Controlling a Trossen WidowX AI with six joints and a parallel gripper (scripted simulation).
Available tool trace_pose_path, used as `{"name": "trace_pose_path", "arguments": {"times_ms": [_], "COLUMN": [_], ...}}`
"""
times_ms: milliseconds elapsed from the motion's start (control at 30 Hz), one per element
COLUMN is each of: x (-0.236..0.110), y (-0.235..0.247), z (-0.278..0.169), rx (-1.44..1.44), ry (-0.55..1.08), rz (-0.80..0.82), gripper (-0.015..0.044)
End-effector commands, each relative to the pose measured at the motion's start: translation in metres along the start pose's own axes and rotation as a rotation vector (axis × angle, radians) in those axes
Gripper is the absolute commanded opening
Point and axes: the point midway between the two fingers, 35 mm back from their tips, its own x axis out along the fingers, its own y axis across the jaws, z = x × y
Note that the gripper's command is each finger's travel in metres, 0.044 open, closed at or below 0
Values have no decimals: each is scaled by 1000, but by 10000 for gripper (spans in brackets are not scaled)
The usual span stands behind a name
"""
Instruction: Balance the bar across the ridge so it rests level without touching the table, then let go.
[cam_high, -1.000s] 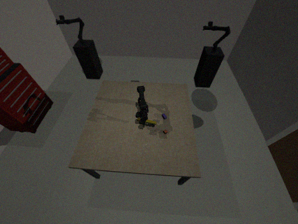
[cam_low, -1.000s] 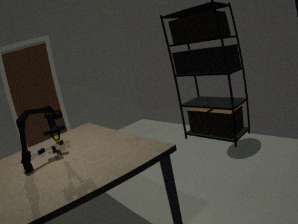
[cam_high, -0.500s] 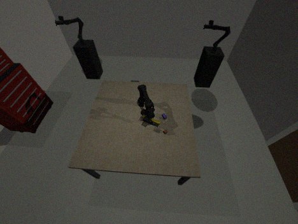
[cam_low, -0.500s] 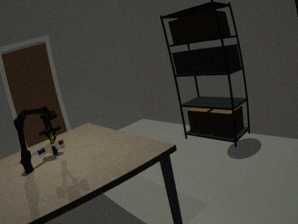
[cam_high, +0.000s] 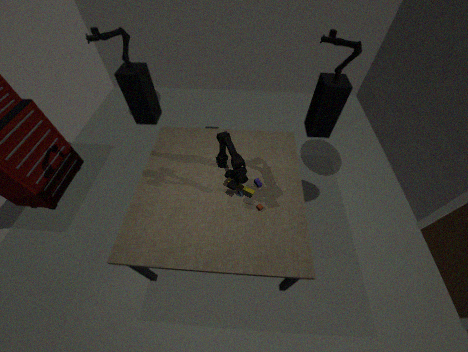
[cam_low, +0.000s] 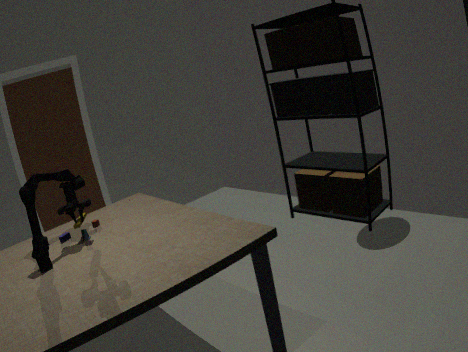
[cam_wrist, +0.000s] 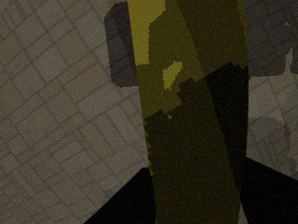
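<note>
Workshop, red tool chest (cam_high: 30, 150), shelf rack (cam_low: 280, 135)

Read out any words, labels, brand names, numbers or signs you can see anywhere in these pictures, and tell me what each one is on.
None: no readable text in any view.
The red drawer cabinet shows only pale stripes.
The dark boxes on the black metal shelf rack carry no legible label.
The yellow bar held in the jaws is unmarked.

One table (cam_high: 165, 240), one arm (cam_high: 227, 150), one yellow bar (cam_high: 248, 190), three small blocks: purple (cam_high: 258, 182), orange (cam_high: 259, 207), blue. Two camera stands (cam_high: 137, 92), one red tool chest (cam_high: 30, 155). One shelf rack (cam_low: 263, 75) w/ four boxes, one door (cam_low: 50, 140).
</note>
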Motion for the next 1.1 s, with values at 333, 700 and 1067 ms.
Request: {"name": "trace_pose_path", "arguments": {"times_ms": [333, 700, 1067], "x": [21, 37, 37], "y": [-1, -3, -3], "z": [-1, 0, 0], "rx": [7, 9, 9], "ry": [2, 2, 2], "rz": [1, 1, 1], "gripper": [0, 0, 0]}}
